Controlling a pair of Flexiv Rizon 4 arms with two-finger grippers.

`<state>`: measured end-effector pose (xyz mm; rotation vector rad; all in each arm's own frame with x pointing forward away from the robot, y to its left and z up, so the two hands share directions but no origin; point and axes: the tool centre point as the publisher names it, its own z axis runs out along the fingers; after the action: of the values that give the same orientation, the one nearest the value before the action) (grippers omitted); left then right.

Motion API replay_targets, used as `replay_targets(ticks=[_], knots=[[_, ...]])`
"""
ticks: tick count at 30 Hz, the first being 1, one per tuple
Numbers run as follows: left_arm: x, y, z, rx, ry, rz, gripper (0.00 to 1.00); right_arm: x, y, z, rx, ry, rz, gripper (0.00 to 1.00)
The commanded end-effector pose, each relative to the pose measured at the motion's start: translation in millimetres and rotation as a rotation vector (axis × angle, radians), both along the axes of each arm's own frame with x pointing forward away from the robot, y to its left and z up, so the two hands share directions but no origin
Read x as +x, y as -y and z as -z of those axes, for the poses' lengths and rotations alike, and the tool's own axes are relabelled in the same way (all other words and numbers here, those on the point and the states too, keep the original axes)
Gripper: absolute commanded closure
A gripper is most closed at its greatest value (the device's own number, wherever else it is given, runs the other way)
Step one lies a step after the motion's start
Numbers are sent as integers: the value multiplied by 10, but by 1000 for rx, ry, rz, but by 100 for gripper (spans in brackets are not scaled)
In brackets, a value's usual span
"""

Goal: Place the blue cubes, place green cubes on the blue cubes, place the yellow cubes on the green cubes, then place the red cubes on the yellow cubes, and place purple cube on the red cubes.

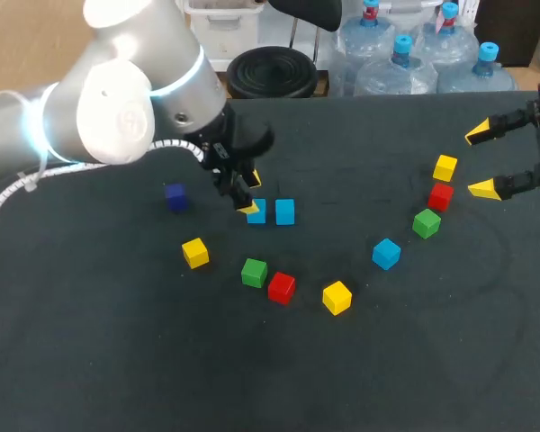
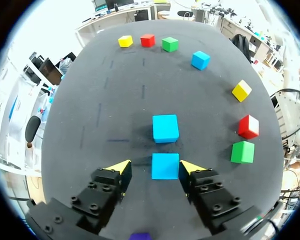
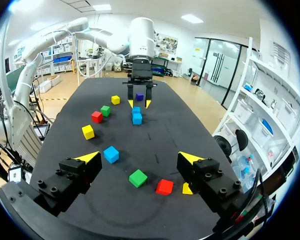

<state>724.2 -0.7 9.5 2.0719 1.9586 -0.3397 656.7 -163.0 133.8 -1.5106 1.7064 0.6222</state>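
Cubes lie scattered on the dark desk (image 1: 90, 360). At the far left sits the purple cube (image 1: 175, 196), then the left yellow cube (image 1: 195, 253). The left fingers (image 2: 119, 167) stand spread around the first blue cube (image 2: 165, 166), not pinching it. The second blue cube (image 1: 285, 211) is just beside it. An arc follows: left green cube (image 1: 254, 272), left red cube (image 1: 282, 287), middle yellow cube (image 1: 337, 297), lone blue cube (image 1: 386, 253), right green cube (image 1: 426, 222), right red cube (image 1: 441, 196), right yellow cube (image 1: 445, 167). The right fingers (image 1: 486, 188) are spread wide at the desk's right edge, holding nothing.
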Motion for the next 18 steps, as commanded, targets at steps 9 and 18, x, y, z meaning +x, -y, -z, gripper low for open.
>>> replay_targets(ticks=[9, 18], knots=[[-56, -6, 66, 6, -35, 3, 36, 7, -3, 8, 2, 1, -1, 0], [-89, 24, 93, 6, -42, 5, 36, 7, -3, 8, 2, 1, -1, 0]])
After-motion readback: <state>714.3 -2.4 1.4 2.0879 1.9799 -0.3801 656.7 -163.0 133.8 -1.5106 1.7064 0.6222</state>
